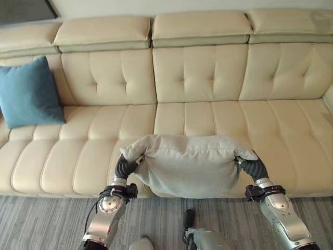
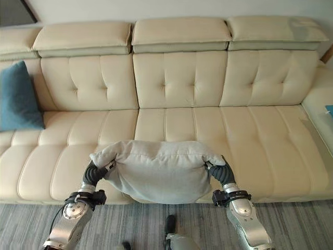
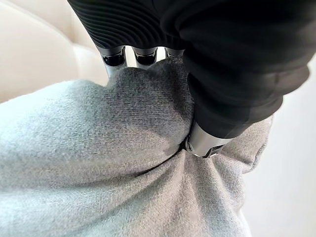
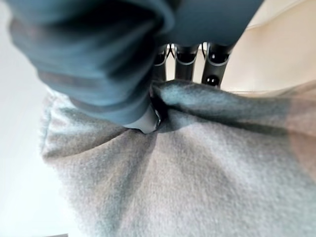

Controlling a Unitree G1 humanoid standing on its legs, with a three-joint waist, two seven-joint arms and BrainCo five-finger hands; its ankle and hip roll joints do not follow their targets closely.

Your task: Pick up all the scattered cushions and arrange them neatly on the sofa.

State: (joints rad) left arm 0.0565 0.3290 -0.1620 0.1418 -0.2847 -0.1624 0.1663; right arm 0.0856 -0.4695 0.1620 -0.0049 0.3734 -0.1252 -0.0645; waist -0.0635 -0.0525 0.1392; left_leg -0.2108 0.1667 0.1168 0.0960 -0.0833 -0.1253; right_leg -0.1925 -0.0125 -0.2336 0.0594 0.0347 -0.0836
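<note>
Your left hand and right hand: fingers clenched on grey cushion corners, held over sofa seat edge. Blue cushion upright at sofa's left end.

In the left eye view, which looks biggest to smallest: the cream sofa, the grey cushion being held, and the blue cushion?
1. Cream leather sofa.
2. Grey fabric cushion, though nearer the camera.
3. Blue cushion, partly cut off at the edge.

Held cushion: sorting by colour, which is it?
Light grey cushion, plain; clearest in the left eye view.
</note>
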